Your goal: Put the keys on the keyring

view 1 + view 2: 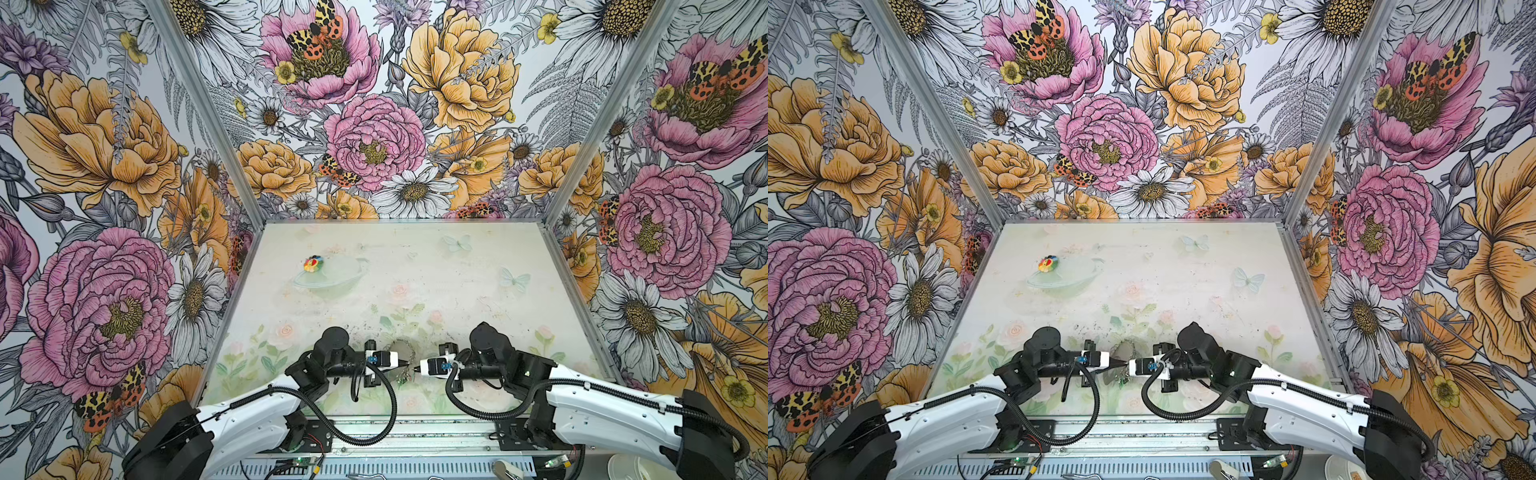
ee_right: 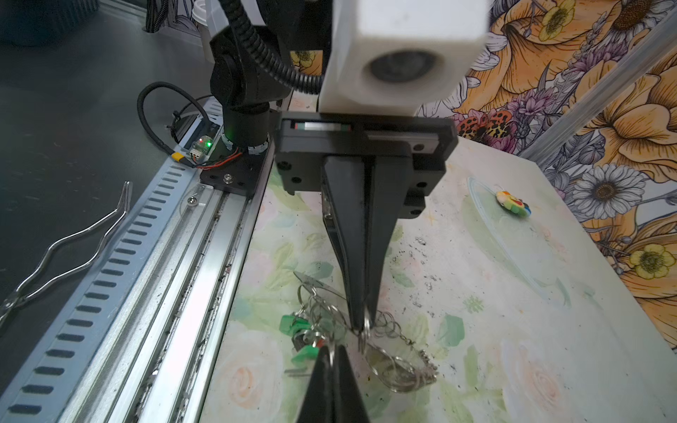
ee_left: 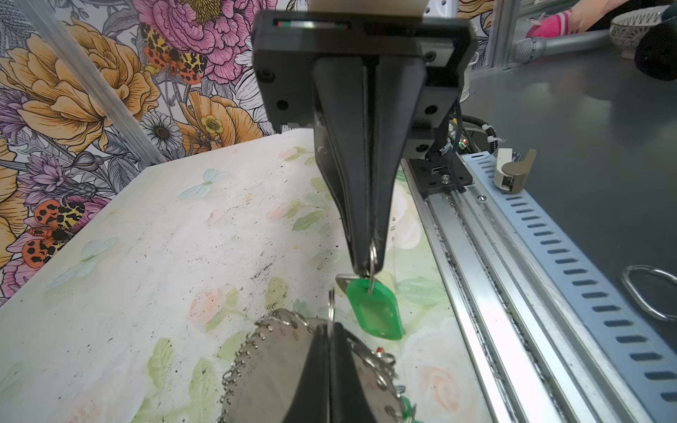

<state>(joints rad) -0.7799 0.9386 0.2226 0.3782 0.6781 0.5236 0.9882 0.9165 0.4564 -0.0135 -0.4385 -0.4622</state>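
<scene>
Nearest the lens in the left wrist view, the left gripper (image 3: 330,327) is pressing its jaws together on a thin silver loop (image 3: 331,305), which is standing up between the tips. Directly beneath those fingers the keyring (image 3: 271,370) is showing as a grey oval band fringed with small wire links; whether it is lying on the table or hanging clear of it cannot be told. Facing it tip to tip, the right gripper (image 3: 368,273) is likewise pinching its jaws together on a ring (image 3: 372,256). From this ring 1 key (image 3: 373,311) is dangling by its green head, just beside the keyring's edge. The right wrist view is showing a 2nd key (image 2: 293,326) among a tangle of wire rings on the rail side of the 2 tips, with only its green head clearly visible. In both top views the left gripper (image 1: 406,364) and right gripper (image 1: 417,368) are meeting near the middle of the table's near edge, partly covering the keyring (image 1: 399,347). Well apart from them, toward the far left of the table, a round multicoloured toy (image 1: 312,263) is sitting. A metal rail (image 1: 415,436) is running along the table's near edge, carrying the bases of the 2 arms.
</scene>
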